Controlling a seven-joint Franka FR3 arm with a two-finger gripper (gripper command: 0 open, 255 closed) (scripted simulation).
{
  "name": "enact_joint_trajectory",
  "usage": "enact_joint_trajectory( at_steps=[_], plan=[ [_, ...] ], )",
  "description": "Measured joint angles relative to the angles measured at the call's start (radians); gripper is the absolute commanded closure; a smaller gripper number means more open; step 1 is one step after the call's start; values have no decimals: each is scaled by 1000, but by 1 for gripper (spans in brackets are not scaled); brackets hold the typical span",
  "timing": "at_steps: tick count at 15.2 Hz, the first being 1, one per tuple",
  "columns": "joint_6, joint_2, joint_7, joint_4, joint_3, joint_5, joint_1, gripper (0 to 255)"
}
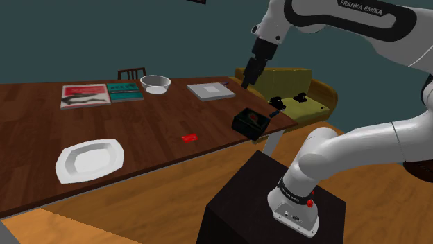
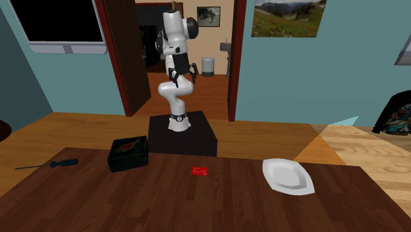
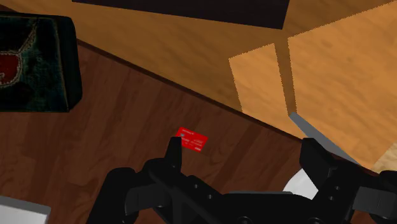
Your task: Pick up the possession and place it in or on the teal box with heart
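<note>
Lying flat on dark table (image 3: 114, 146), small red card (image 3: 191, 140), faint pale print, gripper (image 3: 242, 145) spread wide

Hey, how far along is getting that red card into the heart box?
Nothing is done yet: the red card lies flat on the table, apart from the teal box. In hand: the gripper hangs open and empty, high above the table. Left: descend, grasp the card, carry it to the box and release.
</note>
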Motion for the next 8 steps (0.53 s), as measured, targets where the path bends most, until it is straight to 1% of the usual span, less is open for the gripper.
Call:
enact_joint_trajectory(
  at_steps=[1,2,6,8],
  plan=[
    [0,0,0,0,0,0,0,0],
    [22,-2,-20,-21,-10,-2,3,0],
    [163,-6,-160,-138,-69,-6,29,0],
    [247,14,-242,-188,-105,-5,46,0]
  ],
)
